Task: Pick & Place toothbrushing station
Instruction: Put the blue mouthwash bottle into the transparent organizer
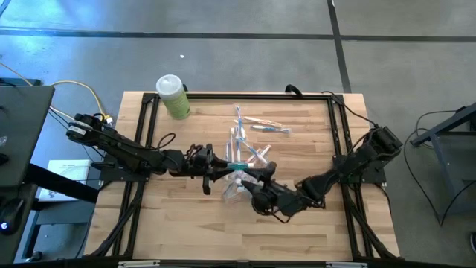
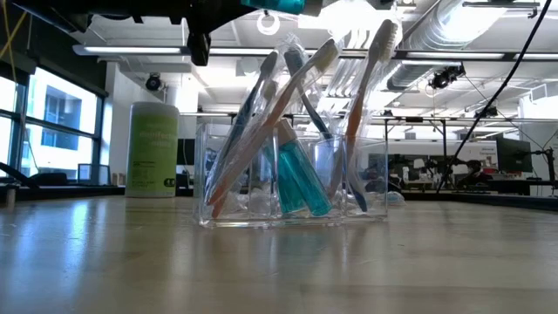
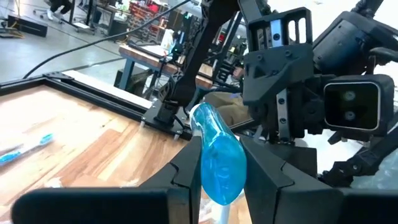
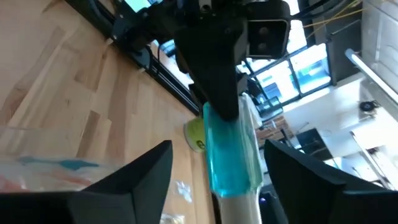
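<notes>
Your left gripper (image 3: 221,180) clamps the teal tube (image 3: 217,155) above the clear holder (image 2: 292,179). Just beyond, the right gripper (image 4: 217,180) stands open around it (not touching). Lift crookedly and the holder may tip, spilling toothbrushes (image 2: 349,105).

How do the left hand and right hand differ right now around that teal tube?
The left hand is shut on the teal tube, fingers pressing its sides; the right hand stands open, its fingers apart from the tube. The left reaches in from the table's left, the right from the right. Both meet above the clear holder.
</notes>
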Controlling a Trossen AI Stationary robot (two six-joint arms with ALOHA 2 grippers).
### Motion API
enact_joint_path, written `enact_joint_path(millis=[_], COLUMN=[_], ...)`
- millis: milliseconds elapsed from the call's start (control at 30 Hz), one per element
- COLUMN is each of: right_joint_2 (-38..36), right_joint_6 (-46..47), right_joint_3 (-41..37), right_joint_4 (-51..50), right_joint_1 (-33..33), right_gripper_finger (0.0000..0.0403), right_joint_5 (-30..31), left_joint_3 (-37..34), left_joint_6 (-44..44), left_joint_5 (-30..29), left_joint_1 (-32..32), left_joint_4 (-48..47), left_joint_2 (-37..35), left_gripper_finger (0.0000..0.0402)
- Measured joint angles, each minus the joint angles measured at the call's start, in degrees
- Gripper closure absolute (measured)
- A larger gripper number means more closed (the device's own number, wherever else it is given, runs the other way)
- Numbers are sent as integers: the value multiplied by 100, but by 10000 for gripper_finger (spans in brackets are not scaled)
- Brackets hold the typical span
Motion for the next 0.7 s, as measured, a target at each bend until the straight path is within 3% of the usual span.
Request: enact_joint_path(millis=[133, 267, 467, 700], right_joint_2=[0, -2, -2, -405], right_joint_6=[-6, 110, 1299, 3490], right_joint_3=[0, 2, 2, 2], right_joint_4=[-13, -170, -1445, -3627], right_joint_1=[302, 606, 877, 1201], right_gripper_finger=[136, 134, 144, 164], right_joint_5=[788, 1777, 3037, 3067], left_joint_3=[-2, -2, -2, -2], left_joint_6=[60, 699, 1190, 1889], left_joint_5=[11, 18, -477, -1077], left_joint_1=[-68, -293, -757, -1258], left_joint_4=[116, 409, 732, 1066], left_joint_2=[0, -1, -4, -4], left_gripper_finger=[324, 324, 324, 324])
